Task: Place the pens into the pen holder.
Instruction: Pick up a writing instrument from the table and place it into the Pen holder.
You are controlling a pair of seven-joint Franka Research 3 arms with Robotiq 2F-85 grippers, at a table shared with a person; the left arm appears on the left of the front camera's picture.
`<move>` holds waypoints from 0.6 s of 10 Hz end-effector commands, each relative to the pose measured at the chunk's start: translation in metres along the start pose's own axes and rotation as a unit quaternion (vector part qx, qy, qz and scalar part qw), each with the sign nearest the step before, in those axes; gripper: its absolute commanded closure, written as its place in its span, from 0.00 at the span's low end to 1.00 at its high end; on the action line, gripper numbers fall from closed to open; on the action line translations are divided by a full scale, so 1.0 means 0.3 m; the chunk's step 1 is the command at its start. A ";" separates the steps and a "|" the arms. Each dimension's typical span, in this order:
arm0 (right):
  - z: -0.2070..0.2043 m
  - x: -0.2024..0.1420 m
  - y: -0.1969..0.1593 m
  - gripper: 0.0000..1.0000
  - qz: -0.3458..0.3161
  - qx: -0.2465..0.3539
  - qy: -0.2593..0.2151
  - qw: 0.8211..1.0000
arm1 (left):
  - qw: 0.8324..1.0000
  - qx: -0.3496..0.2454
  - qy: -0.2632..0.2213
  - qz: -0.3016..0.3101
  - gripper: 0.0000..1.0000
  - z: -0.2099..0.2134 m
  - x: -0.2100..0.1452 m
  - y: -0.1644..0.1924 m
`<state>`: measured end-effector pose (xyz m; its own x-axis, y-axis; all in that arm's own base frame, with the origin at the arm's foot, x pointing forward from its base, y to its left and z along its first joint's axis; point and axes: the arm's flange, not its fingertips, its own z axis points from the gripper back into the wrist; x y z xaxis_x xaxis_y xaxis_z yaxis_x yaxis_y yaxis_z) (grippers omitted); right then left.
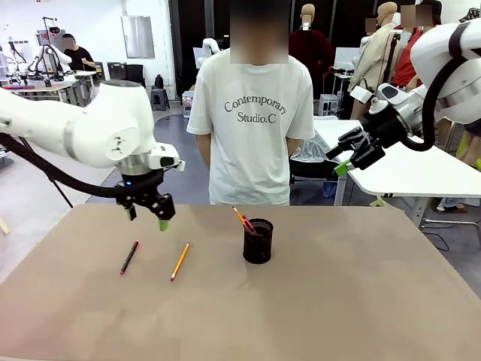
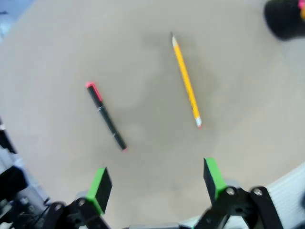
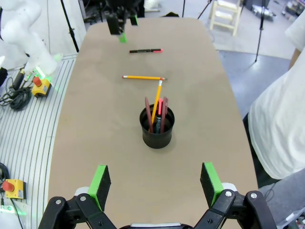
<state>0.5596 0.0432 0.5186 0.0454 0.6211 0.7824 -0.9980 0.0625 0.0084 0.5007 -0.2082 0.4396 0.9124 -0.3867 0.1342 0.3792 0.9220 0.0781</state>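
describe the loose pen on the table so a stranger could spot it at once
On the brown table, look at the robot's left side, near the left gripper, where two slim sticks lie apart from the black mesh holder. The pen is the one farther from the holder: dark body with red ends, unlike the yellow-orange pencil.

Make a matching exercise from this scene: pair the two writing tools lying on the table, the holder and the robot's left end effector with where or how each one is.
Column one:
1. red-and-black pen
2. yellow pencil
3. pen holder
4. left end effector

Column two:
A. black, standing upright
B. lying flat, farthest left on the table
C. open, hovering above the table
D. lying flat, between the pen and the holder

Pairs: 1-B, 2-D, 3-A, 4-C
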 end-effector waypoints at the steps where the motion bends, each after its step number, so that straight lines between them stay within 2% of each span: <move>1: 0.000 0.007 0.001 0.00 0.002 0.000 0.000 1.000 | 1.000 -0.006 -0.009 0.018 0.00 -0.075 0.098 -0.035; 2: 0.000 0.007 0.001 0.00 0.002 0.000 0.000 1.000 | 0.999 -0.016 -0.012 0.037 0.00 -0.118 0.133 -0.042; 4: 0.000 0.007 0.001 0.00 0.002 0.000 0.000 1.000 | 0.999 0.000 -0.015 0.033 0.00 -0.165 0.182 -0.047; 6: 0.000 0.007 0.001 0.00 0.002 0.000 0.000 1.000 | 0.999 -0.021 -0.010 0.027 0.00 -0.176 0.157 -0.049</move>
<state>0.5595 0.0432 0.5186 0.0455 0.6211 0.7824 -0.9980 0.0624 0.0085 0.5525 -0.2413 0.3873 0.9286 -0.3377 0.1536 0.3379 0.9408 0.0255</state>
